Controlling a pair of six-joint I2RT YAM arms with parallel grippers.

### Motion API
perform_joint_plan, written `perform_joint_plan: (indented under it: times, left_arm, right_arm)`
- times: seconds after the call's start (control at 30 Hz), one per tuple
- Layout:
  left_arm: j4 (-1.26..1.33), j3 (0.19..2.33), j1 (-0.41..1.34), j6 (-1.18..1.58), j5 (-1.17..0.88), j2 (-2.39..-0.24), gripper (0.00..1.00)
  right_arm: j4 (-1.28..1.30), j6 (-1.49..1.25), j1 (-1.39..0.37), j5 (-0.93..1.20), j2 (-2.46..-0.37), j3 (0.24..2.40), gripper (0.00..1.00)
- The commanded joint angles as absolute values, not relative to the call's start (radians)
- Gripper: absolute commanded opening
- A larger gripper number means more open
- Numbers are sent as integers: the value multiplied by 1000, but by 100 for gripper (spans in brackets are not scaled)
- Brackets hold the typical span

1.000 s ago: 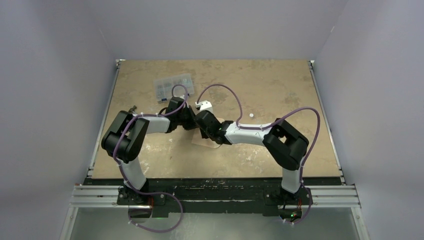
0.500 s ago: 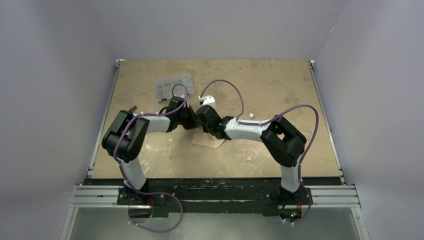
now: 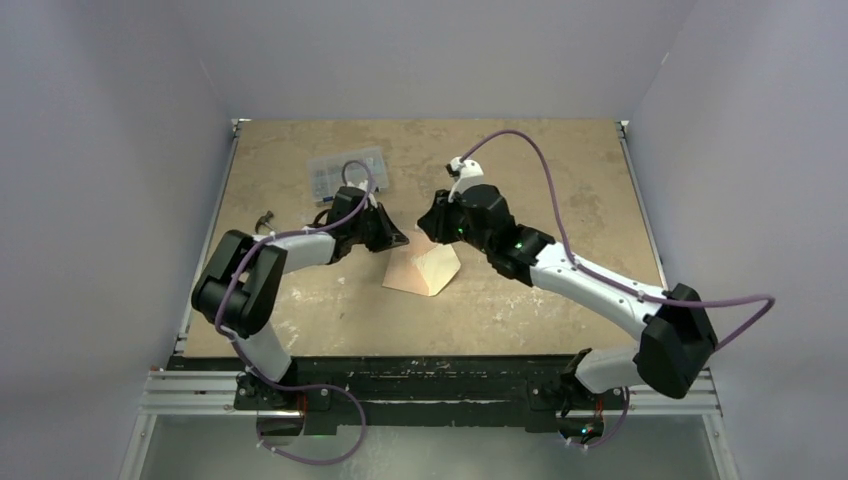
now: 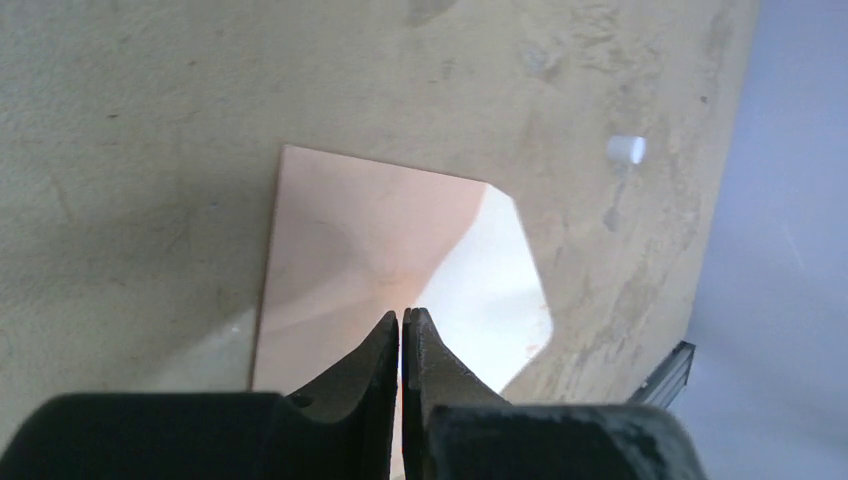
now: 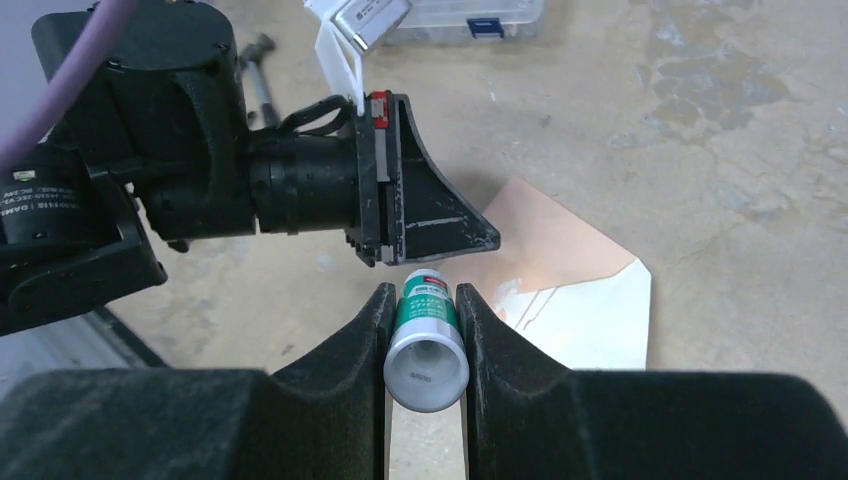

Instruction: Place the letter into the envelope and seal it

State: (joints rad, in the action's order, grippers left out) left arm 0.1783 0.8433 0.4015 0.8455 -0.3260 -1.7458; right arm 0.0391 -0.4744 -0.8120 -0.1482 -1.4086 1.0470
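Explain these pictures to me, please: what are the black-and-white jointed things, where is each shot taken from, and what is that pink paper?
Those are two robot arms bolted to the near edge of a table. One picture looks down from above; the other two come from cameras on each wrist, so each shows its own two-fingered tool. The pink paper is an envelope, lying on the table with its pale flap open. The left tool is shut, tips over the envelope. The right tool grips a small green-and-white tube, probably glue. A clear plastic box sits farther back.
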Motion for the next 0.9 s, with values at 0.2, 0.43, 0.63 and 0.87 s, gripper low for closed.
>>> perform_joint_plan:
  times: [0.2, 0.43, 0.63, 0.87]
  left_arm:
    - [40, 933, 396, 676, -242, -1454, 60]
    - [-92, 888, 387, 544, 88, -1220, 94]
    - [-119, 844, 343, 531, 142, -1097, 94]
    - [-26, 804, 325, 407, -177, -1032, 86]
  right_arm:
    - [-163, -664, -743, 156, -1255, 893, 0]
    - [-280, -747, -738, 288, -1261, 841, 0]
    - [-349, -791, -734, 347, -1280, 812, 0]
    - [-357, -833, -720, 378, -1307, 821, 0]
